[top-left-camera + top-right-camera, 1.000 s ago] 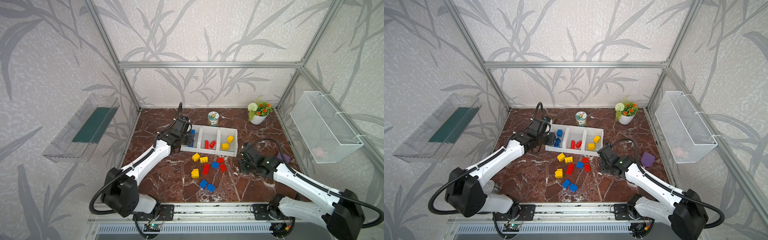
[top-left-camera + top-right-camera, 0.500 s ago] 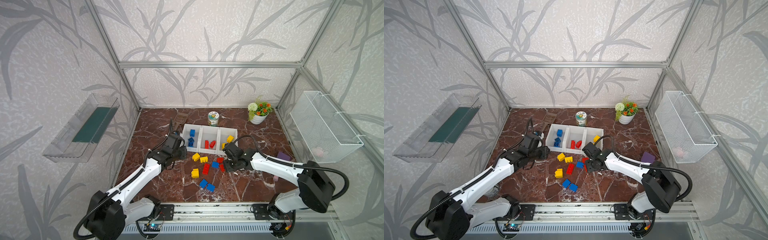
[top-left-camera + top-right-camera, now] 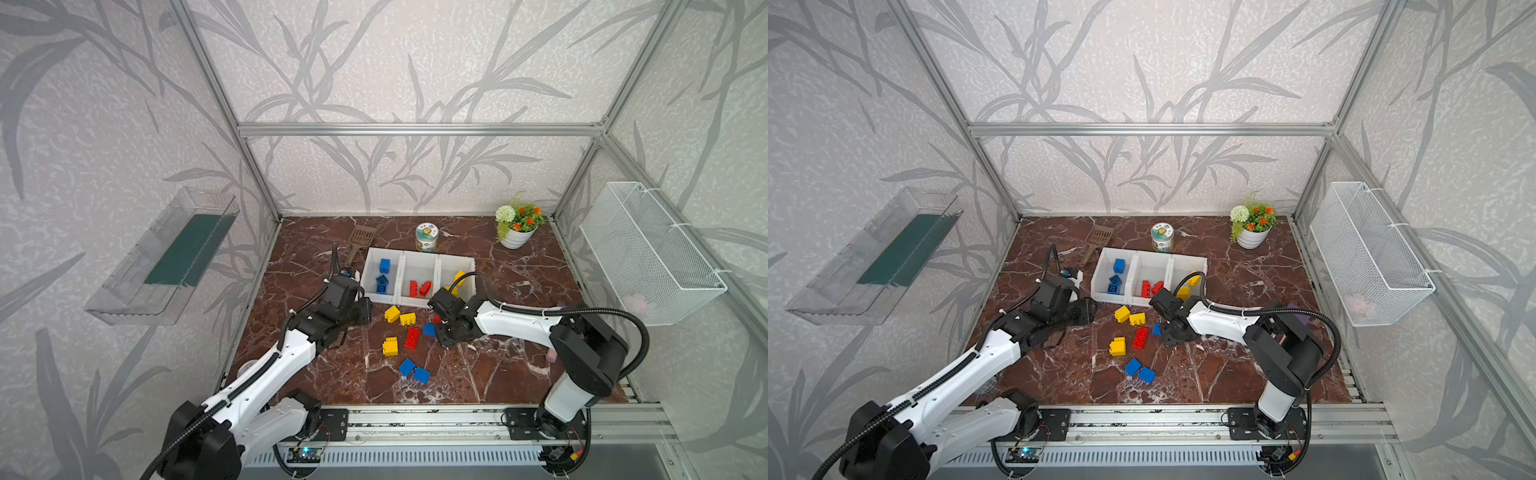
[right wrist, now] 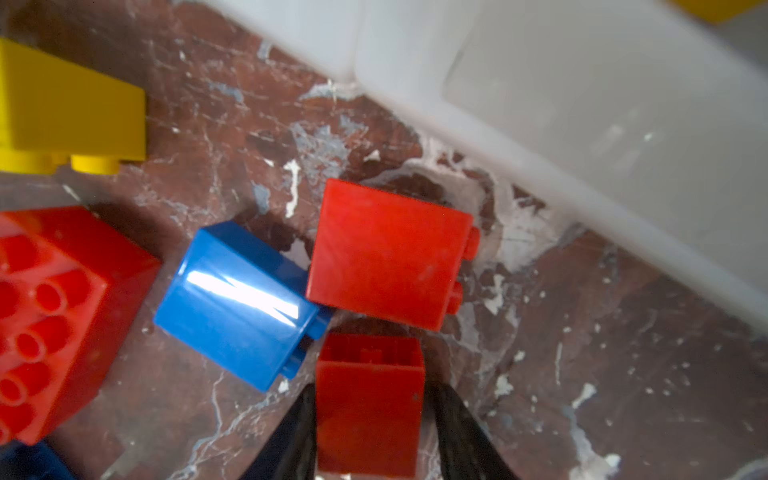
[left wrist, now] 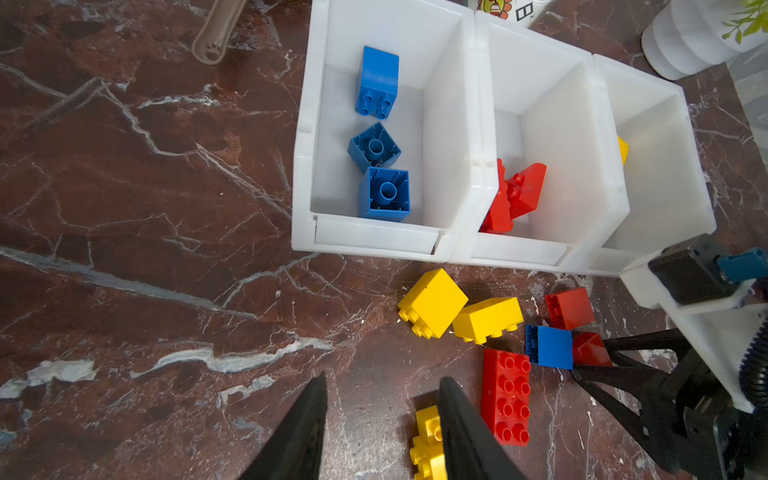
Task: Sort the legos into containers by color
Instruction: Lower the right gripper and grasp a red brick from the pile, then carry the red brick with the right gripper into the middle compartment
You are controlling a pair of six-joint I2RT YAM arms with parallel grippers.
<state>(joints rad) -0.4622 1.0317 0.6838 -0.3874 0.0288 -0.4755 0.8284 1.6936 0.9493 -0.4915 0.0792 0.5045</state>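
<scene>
right end effector (image 4: 371, 395): still closing on a small red brick (image 4: 370, 419), one black finger on each side; cannot tell if the brick is lifted off the surface (image 4: 582, 374).
beside the grasp: a blue brick (image 4: 237, 307) and a red cube (image 4: 386, 253) lie just ahead of the fingertips, close to the brick between them.
left end effector (image 5: 384, 379): released, fingers well apart, bare surface between them, holding nothing; one finger (image 5: 457, 415) overlaps a yellow stack (image 5: 426, 444) in view, contact cannot tell.
containers (image 5: 478, 104): three white bins in a row toward the back; blue bricks (image 5: 384, 193) in the left bin, red bricks (image 5: 517, 195) in the middle, yellow bricks (image 3: 458, 277) in the right.
loose legos (image 5: 432, 303): on the surface in front of the containers, between the two arms: two yellow, a long red brick (image 5: 505, 395), the blue brick, the red cube, the yellow stack.
top views only: two blue bricks (image 3: 407, 366) side by side nearer the front edge; left end effector just off the front-left corner of the containers; the right one's fingers hidden under its wrist.
left wrist only: bin insides, three blue bricks countable; the small red brick seen between the right fingers from outside.
right wrist only: fingers on both brick sides, a gap still at the right finger, close up; containers a blurred white wall.
</scene>
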